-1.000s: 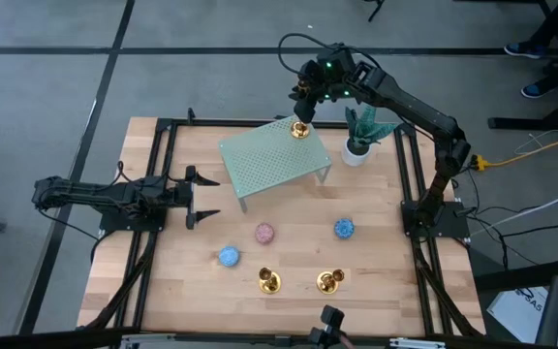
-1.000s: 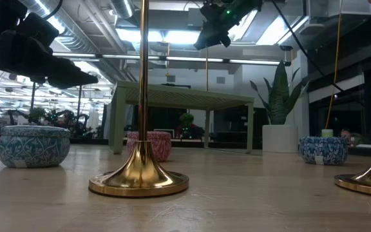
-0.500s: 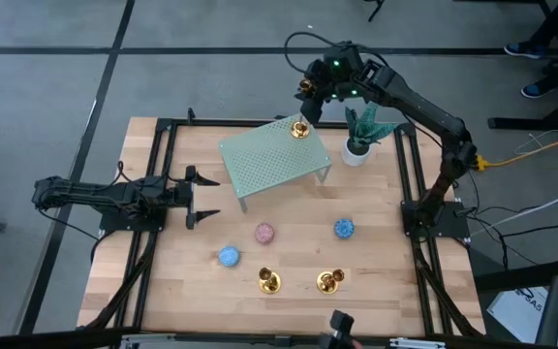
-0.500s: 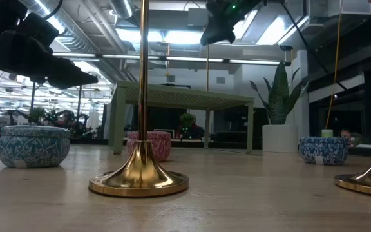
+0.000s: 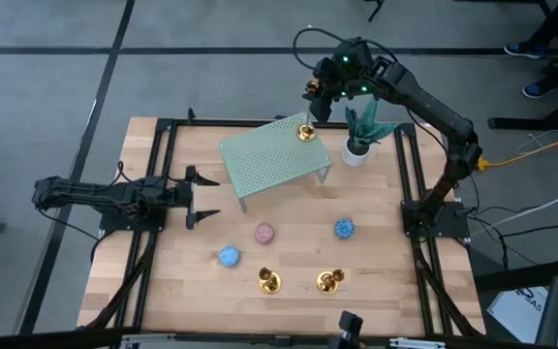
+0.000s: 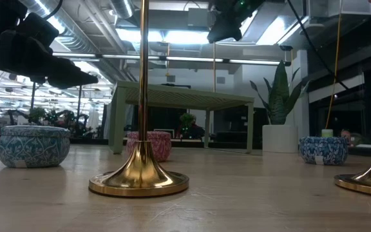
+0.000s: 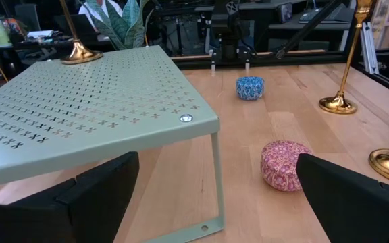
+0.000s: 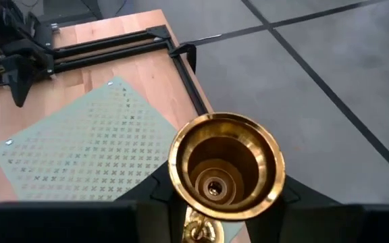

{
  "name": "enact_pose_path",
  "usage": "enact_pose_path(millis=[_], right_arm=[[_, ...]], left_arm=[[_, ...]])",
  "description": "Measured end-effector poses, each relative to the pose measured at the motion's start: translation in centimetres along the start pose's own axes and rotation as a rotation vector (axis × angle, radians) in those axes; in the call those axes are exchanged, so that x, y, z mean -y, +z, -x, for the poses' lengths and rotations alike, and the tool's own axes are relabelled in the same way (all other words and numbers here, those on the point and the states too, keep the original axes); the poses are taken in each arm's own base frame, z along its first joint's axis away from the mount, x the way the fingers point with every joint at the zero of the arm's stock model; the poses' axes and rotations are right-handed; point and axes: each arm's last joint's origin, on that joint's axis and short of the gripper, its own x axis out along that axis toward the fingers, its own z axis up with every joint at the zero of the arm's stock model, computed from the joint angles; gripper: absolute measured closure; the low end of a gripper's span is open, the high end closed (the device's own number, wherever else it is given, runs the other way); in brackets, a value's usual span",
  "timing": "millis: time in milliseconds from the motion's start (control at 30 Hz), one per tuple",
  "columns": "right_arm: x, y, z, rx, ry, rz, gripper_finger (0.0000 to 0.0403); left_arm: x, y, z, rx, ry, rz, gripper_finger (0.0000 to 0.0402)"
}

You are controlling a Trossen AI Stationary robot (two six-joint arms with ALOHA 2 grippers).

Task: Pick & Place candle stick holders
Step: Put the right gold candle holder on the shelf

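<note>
A tall gold candlestick stands at the far right corner of the green perforated stand [image 5: 274, 155]. Its round base [image 5: 305, 133] is at the stand's top and its thin stem [image 6: 214, 64] rises straight up. My right gripper [image 5: 319, 91] is above it, shut on it near the top. Two more gold candlesticks [image 5: 269, 282] [image 5: 330, 281] stand on their bases by the table's near edge. My left gripper [image 5: 201, 199] waits open and empty at the table's left side. My right gripper comes from above, pointing slantwise down at the candlestick. The cup top [image 8: 225, 165] sits between its two fingers [image 8: 147, 202] and hides where they meet the stem. The candlestick is upright. Whether its base [image 8: 198, 233] rests on the stand, I cannot tell.
A pink round tin and two blue round tins lie on the table between the stand and the near candlesticks. A plant in a white pot [image 5: 358, 147] stands just right of the stand. A black frame [image 5: 163, 126] borders the table.
My right gripper has gone toward the table's right edge and a little up. The candlestick has gone with it, still upright. Its stem and base have shifted a little toward the right on the stand.
</note>
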Motion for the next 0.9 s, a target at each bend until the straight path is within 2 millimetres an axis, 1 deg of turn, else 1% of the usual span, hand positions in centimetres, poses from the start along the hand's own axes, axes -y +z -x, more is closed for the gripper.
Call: enact_pose_path(millis=[333, 533, 733, 900], right_arm=[[-0.03, -0.06, -0.01, -0.007, -0.002, 0.023, 0.0287], [-0.03, -0.01, -0.01, -0.003, -0.004, 0.029, 0.0305], [0.02, 0.2, 0.0, 0.019, -0.011, 0.028, 0.0304], [0.08, 0.6, 0.01, 0.059, -0.018, 0.029, 0.0295]], left_arm=[[0.0, 0.0, 0.0, 0.0, 0.0, 0.0, 0.0001], [0.0, -0.01, 0.0, 0.0, 0.0, 0.0, 0.0001], [0.0, 0.0, 0.0, 0.0, 0.0, 0.0, 0.0002], [0.0, 0.0, 0.0, 0.0, 0.0, 0.0, 0.0002]])
